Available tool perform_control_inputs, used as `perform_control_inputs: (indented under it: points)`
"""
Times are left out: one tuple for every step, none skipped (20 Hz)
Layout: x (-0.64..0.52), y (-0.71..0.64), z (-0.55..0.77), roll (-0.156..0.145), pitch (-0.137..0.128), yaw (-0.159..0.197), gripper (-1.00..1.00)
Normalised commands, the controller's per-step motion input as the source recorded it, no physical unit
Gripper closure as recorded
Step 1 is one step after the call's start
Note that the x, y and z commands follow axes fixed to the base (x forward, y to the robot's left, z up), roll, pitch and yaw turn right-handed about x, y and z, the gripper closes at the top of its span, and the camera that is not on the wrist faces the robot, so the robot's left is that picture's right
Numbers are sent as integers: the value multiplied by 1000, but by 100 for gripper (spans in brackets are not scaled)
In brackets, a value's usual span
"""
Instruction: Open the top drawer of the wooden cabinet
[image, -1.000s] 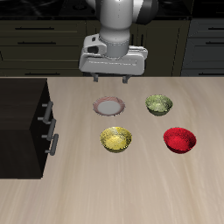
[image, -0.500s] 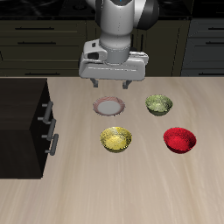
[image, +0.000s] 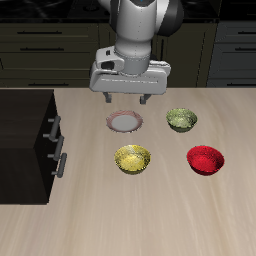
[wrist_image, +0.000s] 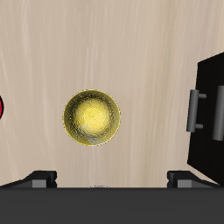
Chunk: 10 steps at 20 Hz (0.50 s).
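The wooden cabinet (image: 22, 140) stands at the table's edge, a nearly black box with a flat top. Its top drawer (image: 47, 128) has a short silver handle (image: 52, 127), and the two lower drawers' handles sit below it. All three drawers look closed. My gripper (image: 126, 98) hangs open and empty above the white plate (image: 125, 121), well apart from the cabinet. In the wrist view the cabinet (wrist_image: 210, 79) shows with two of its three handles, the middle drawer's handle (wrist_image: 219, 114) being the larger one. My gripper (wrist_image: 112, 179) shows there with the fingertips (wrist_image: 39, 178) wide apart.
A yellow bowl (image: 132, 158) (wrist_image: 92, 116), a red bowl (image: 204, 159) and an olive bowl (image: 181, 119) stand on the table (image: 150, 215). Dark kitchen cupboards (image: 40, 45) run along the back.
My gripper has come down a little and moved slightly toward the table's front. It stays open. The cabinet and bowls have not moved.
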Motion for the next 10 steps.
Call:
perform_control_inputs:
  points:
    - [0,0,0,0,0,0,-100]
    - [46,-91,-4,-35,14,7,-100]
    - [139,48,82,-10,-83,52,-100]
    - [356,2,45,-22,-45,48,-100]
    - [-47,-30,-8,0,0,0,-100]
    - [87,16,-26,21,9,-34,-100]
    - [167,83,-3,35,-36,0,-100]
    - [132,-5,-57,-49,21,38,-100]
    - [164,90,-32,17,23,-11,-100]
    - [23,-25,12,-33,-19,32,-100]
